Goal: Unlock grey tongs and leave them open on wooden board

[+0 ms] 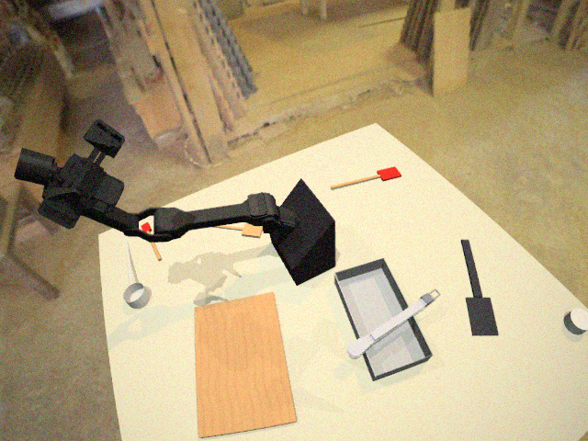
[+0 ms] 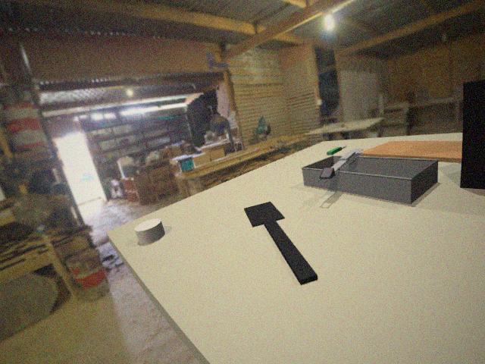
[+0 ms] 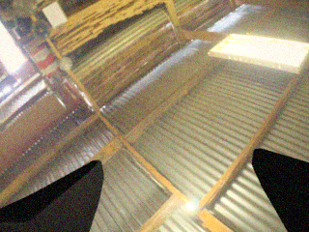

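Note:
The grey tongs (image 1: 394,322) (image 2: 342,162) lie slantwise across the roasting tin (image 1: 420,338) (image 2: 372,186), resting on its long walls with both ends jutting out. Their arms lie together, shut. The end with the darker grey block and wire loop sticks out on the side of the black spatula; the rounded end points towards the board side. The wooden board (image 1: 242,370) (image 2: 414,149) lies flat with nothing on it. My gripper (image 3: 179,163) is open and empty, raised high at the far left in the top view, well away from the tongs; its wrist view shows only the roof and walls.
A black spatula (image 1: 481,315) (image 2: 264,213) and a round pot (image 1: 577,322) (image 2: 149,231) lie beyond the tin. Red spatulas (image 1: 389,174) (image 1: 146,228), a wooden one (image 1: 251,231) and a long-handled cup (image 1: 136,295) lie around the arm. A green object (image 2: 333,150) shows behind the tin.

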### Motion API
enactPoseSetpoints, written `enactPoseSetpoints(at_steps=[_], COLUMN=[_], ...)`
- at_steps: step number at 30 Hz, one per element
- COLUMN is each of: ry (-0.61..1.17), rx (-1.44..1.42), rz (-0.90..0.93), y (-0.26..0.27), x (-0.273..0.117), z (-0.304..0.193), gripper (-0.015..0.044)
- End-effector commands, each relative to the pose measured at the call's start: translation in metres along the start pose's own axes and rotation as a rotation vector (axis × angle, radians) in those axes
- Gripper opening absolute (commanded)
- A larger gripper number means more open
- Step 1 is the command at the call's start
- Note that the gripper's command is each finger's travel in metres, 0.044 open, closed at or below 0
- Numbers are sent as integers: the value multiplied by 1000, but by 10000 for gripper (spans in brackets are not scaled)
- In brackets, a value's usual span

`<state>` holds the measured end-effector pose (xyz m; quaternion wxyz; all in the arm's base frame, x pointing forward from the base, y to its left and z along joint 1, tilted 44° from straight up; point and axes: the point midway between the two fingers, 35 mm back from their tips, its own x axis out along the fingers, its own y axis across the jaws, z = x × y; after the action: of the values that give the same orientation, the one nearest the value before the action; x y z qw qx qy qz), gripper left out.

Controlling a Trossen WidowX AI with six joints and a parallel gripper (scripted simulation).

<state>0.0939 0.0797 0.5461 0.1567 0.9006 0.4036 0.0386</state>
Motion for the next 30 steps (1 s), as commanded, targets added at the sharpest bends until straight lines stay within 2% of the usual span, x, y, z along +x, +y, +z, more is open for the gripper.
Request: enactPoseSetpoints(at_steps=[1,5,6,10,15,18,25,30], ry=[-5,-57,-88,-209,-385,-485,-679,-739], rx=[-11,-205,-279,-536,-964,-1075,-1599,-1820], rz=[3,11,26,68,18,-9,-231,-403], y=[-1,-14,-17,-23,-38,-37,-48,-54], x=[2,32,44,90,164,193,262,293], z=[0,2,5,23,58,84,159,210], gripper=[374,269,260,260,260,260,260,260])
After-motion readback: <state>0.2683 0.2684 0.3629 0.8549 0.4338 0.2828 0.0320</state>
